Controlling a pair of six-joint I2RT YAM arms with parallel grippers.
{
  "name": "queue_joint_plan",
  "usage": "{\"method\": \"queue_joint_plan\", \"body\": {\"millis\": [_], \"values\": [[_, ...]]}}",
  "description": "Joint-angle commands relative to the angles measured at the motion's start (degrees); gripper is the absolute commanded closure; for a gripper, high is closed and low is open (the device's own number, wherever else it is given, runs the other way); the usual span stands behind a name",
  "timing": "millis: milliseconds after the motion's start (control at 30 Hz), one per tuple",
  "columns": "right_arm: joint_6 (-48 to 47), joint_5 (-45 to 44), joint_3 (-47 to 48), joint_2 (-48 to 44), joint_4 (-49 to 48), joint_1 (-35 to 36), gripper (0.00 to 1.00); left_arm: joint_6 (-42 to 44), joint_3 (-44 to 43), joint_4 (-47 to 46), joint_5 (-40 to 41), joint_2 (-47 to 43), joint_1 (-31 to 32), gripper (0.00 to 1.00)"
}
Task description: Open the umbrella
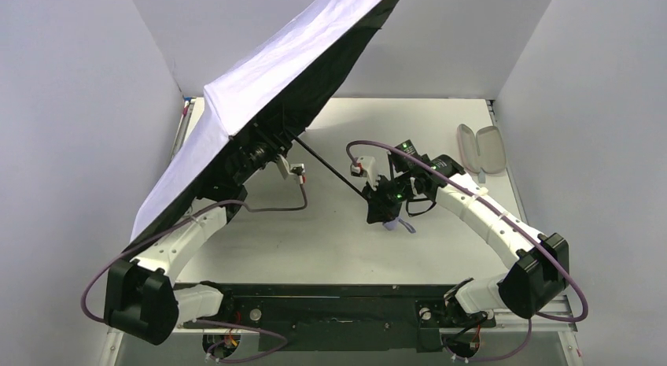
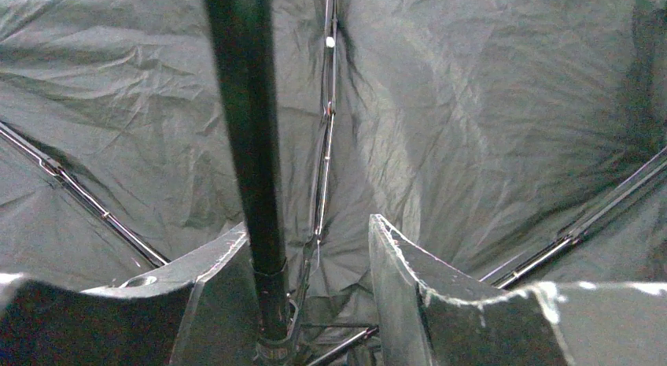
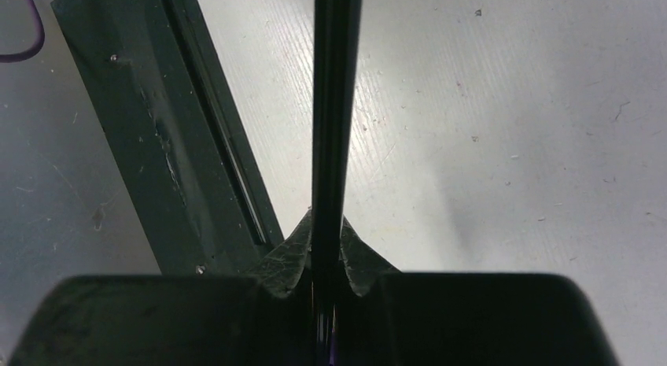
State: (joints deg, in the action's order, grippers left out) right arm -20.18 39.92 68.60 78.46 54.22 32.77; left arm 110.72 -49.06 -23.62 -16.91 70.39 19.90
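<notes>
The umbrella stands open: its pale lavender canopy (image 1: 267, 67) tilts up at the back left, black underside facing the table. The thin black shaft (image 1: 334, 171) slants down to the small lavender handle (image 1: 391, 222) and strap (image 1: 407, 225). My left gripper (image 1: 263, 152) is under the canopy, open, with the shaft (image 2: 252, 146) running close along its left finger; the black underside (image 2: 472, 106) and ribs fill the left wrist view, gripper (image 2: 308, 228). My right gripper (image 1: 376, 197) is shut on the shaft (image 3: 334, 106) just above the handle, gripper (image 3: 324, 224).
An oval pale hinged case (image 1: 481, 148) lies open at the back right of the table. A black mounting plate (image 1: 338, 303) runs along the near edge and shows in the right wrist view (image 3: 157, 130). White walls enclose the table on three sides.
</notes>
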Motion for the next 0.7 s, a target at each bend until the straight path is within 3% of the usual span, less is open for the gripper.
{"method": "queue_joint_plan", "body": {"millis": [0,233,667], "values": [[-2.1,1.4,1.4,-0.1,2.5,0.6,1.00,-6.5,0.4,1.9,-2.7,-4.2,0.2,0.55],[-2.1,1.3,1.2,0.1,2.3,0.6,1.00,-14.8,0.4,1.7,-8.3,-8.0,0.7,0.56],[-2.1,1.3,1.2,-0.1,2.5,0.6,1.00,-8.1,3.1,13.9,-4.1,-11.6,1.7,0.71]]}}
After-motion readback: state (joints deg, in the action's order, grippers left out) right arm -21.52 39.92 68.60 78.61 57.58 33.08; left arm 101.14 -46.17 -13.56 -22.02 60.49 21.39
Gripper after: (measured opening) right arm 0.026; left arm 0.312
